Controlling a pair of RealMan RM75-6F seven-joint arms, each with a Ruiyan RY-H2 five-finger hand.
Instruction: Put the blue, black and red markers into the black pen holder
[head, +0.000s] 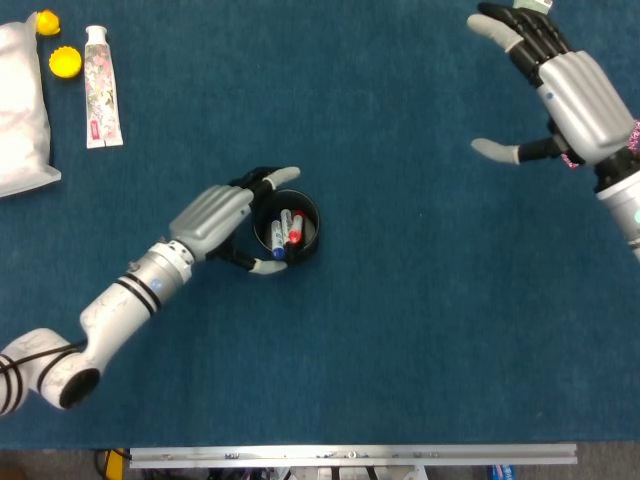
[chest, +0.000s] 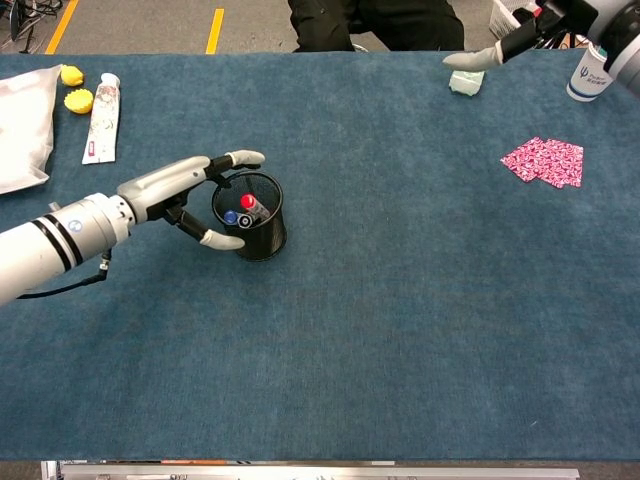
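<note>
Left hand (chest: 185, 195) is cupping the pen holder (chest: 250, 216), fingers wide; markers (head: 284, 231) sitting inside; next, withdrawing cleanly.

From my station I see a bench (chest: 400, 330) covered in dark blue, carpet-like cloth that fills nearly both views. In the chest view, a strip of grey floor (chest: 140, 25) runs along the top edge, crossed by two yellow lines (chest: 215, 30) at upper left. A dark shape sits beyond the far edge at top centre; I cannot tell what it is. A metal rail (head: 350, 456) edges the bench at the bottom. Light is even.
</note>
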